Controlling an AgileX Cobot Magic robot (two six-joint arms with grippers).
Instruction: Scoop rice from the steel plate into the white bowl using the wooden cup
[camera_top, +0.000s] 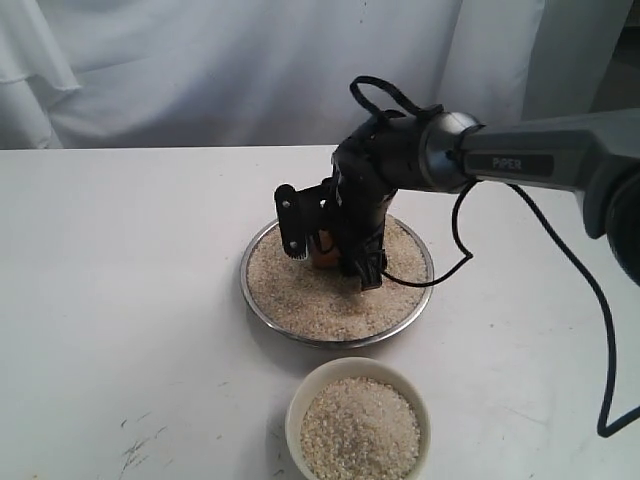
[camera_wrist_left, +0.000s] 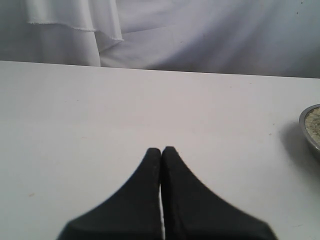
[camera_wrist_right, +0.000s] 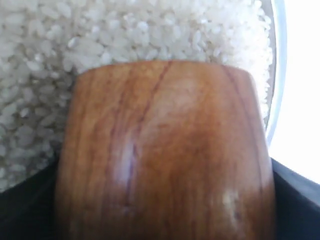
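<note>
Polished reddish wooden cup (camera_wrist_right: 165, 150) clamped in right pincer (camera_top: 332, 262), rim against grainy rice (camera_wrist_right: 40, 60); left pincer (camera_wrist_left: 161, 150) closed.

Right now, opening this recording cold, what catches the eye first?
The black right gripper, clamped on a reddish-brown wooden cup, sits low over beige rice filling the wide shiny steel plate mid-table. Nearer the camera, a small cream-white bowl stands nearly full of rice.

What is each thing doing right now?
The cup, gripped by the right hand, touching the rice.
The right hand, shut on the cup, over the plate.
The left hand, shut and empty, above the table.
The plate, covered with rice.
The bowl, nearly full of rice.
</note>
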